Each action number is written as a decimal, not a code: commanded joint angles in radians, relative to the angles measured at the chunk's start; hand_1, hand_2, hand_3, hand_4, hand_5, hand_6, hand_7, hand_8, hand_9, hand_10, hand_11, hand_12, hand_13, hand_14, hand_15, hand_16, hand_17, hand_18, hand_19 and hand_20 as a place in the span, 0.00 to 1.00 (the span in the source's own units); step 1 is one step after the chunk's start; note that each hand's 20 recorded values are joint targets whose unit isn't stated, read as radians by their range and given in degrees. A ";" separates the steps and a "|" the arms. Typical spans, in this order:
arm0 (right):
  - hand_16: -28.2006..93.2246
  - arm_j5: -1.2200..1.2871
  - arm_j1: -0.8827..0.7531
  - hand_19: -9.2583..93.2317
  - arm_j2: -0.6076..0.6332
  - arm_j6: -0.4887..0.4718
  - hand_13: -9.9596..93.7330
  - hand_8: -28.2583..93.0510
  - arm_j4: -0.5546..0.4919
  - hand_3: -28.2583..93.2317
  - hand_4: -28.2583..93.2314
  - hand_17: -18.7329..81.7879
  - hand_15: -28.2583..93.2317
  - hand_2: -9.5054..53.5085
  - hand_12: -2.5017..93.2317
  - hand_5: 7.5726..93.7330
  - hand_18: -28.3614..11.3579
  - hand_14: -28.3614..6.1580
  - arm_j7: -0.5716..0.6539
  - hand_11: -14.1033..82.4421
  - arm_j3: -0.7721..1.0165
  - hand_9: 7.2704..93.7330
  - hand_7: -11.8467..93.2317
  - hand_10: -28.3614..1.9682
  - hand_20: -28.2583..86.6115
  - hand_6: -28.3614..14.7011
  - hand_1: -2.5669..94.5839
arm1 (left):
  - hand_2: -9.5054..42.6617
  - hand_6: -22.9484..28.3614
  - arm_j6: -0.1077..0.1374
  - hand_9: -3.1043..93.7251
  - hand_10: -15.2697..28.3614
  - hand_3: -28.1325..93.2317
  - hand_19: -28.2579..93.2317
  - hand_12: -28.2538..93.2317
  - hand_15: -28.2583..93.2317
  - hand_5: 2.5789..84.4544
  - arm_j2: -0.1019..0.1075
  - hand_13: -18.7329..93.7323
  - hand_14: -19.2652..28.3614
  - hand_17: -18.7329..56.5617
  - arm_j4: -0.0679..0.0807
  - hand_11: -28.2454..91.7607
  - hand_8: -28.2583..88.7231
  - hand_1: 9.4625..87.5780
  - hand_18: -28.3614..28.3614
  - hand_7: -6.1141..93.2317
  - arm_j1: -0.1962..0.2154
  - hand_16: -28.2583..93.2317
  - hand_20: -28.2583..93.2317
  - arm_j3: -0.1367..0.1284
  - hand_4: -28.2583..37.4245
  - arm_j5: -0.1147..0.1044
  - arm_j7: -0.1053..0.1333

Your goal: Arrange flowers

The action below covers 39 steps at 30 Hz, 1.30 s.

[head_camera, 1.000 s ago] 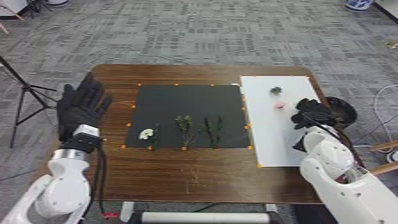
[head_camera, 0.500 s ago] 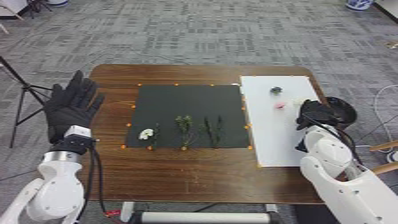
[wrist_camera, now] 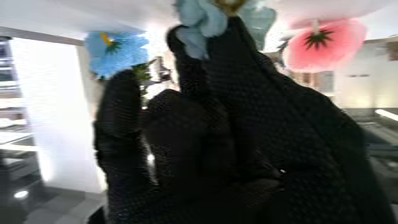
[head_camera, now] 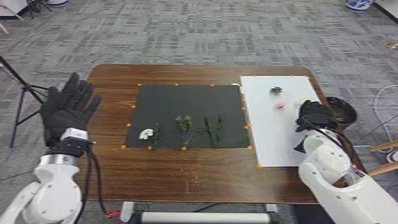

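Work on a flower arrangement looks partly done on a brown wooden table, where a matte black rectangular mat carries a compact white bloom, a bushy green sprig and slender dark-green stems. Loose blossoms on a smooth white rectangular sheet beside it, a ruffled blue bloom and a pink flower with broad rounded petals, are judged left to place. The pink petals spread flat around a spiky green base; the blue ones bunch tightly.

At the sheet's outer side, the robot's right hand, in ribbed black fabric, meets a pale-blue flower with soft, drooping petals; whether it grips the flower or merely touches it, one cannot tell. That flower would probably join the mat next. Across the table, the robot's left hand is spread wide, holding nothing.
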 commanded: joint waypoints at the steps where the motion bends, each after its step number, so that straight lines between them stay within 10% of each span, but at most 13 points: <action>1: 0.59 0.051 -0.015 0.86 0.030 0.054 0.77 0.25 -0.112 0.83 0.00 0.53 0.84 0.00 0.56 0.72 0.16 0.60 -0.019 0.37 0.012 0.84 0.52 0.67 0.57 0.69 0.67 | 0.46 0.52 0.033 0.28 0.59 0.79 0.37 0.30 0.31 0.39 0.000 0.34 0.59 0.19 -0.007 0.32 0.17 0.18 0.68 0.14 0.040 0.22 0.33 -0.021 0.00 -0.009 0.014; 20: 0.61 0.153 0.329 0.85 -0.152 0.112 0.77 0.24 -0.091 0.83 0.00 0.53 0.82 0.00 0.56 0.72 0.17 0.62 -0.267 0.37 -0.312 0.84 0.52 0.68 0.57 0.70 0.67 | 0.53 0.53 0.066 0.29 0.60 0.75 0.37 0.30 0.32 0.39 -0.012 0.34 0.59 0.19 -0.028 0.33 0.17 0.18 0.68 0.15 0.180 0.22 0.33 -0.124 0.00 -0.041 0.047; 33: 0.62 0.172 0.573 0.83 -0.315 0.089 0.76 0.22 0.156 0.82 0.00 0.51 0.82 0.00 0.56 0.70 0.22 0.65 -0.537 0.36 -0.524 0.84 0.54 0.71 0.57 0.73 0.67 | 0.57 0.54 0.075 0.30 0.61 0.70 0.37 0.29 0.32 0.40 -0.040 0.35 0.60 0.19 -0.049 0.33 0.17 0.20 0.68 0.14 0.222 0.21 0.33 -0.124 0.00 -0.061 0.056; 39: 0.64 0.162 0.587 0.80 -0.376 0.046 0.74 0.21 0.206 0.82 0.00 0.50 0.79 0.00 0.55 0.69 0.25 0.68 -0.537 0.34 -0.577 0.85 0.54 0.73 0.57 0.75 0.67 | 0.61 0.54 0.064 0.30 0.61 0.76 0.38 0.29 0.33 0.40 -0.031 0.35 0.60 0.19 -0.036 0.33 0.17 0.14 0.68 0.15 0.182 0.21 0.33 -0.091 0.00 -0.064 0.040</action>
